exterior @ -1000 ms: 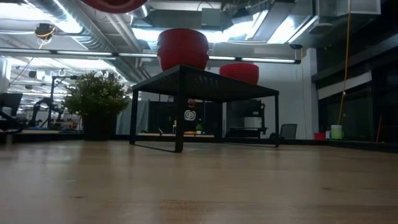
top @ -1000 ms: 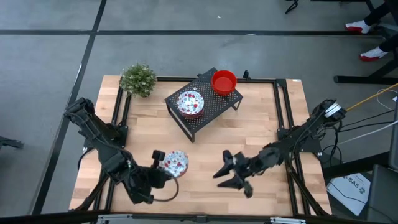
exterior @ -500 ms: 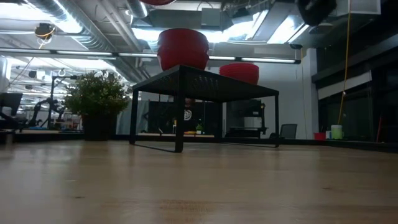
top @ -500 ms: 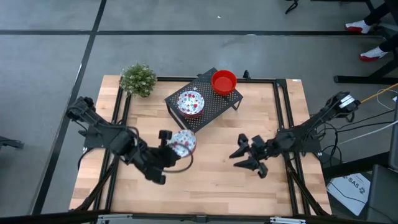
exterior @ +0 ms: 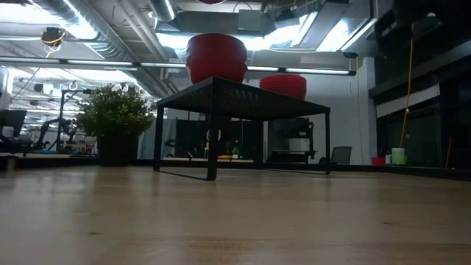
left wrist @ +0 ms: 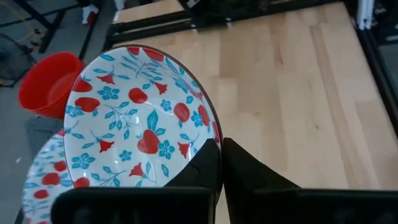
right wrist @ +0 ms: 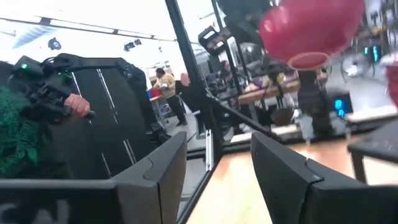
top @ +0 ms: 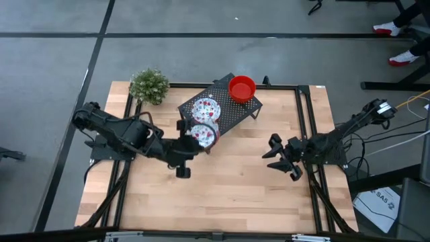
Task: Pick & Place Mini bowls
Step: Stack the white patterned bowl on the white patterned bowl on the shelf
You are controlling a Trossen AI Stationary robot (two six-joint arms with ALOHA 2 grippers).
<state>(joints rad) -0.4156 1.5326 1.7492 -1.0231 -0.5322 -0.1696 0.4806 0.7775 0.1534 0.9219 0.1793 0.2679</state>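
My left gripper [top: 188,142] is shut on a white mini bowl with red and blue flowers [top: 204,134], held in the air at the near edge of the black mesh rack [top: 228,111]. This bowl takes up the left and middle part of the left wrist view [left wrist: 134,118]. A second floral bowl [top: 205,109] and a plain red bowl [top: 242,88] rest on their bases on the rack top. My right gripper [top: 277,154] is open and empty over the table's right part, and its wrist view [right wrist: 217,168] shows its fingers apart. My left gripper holds the floral bowl by its rim [left wrist: 211,138] on the side nearest the arm. One finger [left wrist: 205,165] lies inside the bowl and the other outside. The fingers slant down from the table's left. The bowl is lifted clear, mouth up.
A small green potted plant [top: 149,85] stands at the far left corner. Black frame rails [top: 306,121] run along the table's sides. Bare wood [top: 228,181] lies between the grippers and toward the near edge. The low view shows the rack's legs [exterior: 212,136].
My left gripper has carried the floral bowl from near the table's front edge up and toward the far edge, to the rack's near side. My right gripper has drawn back toward the table's right edge and a little toward the far edge, staying open.
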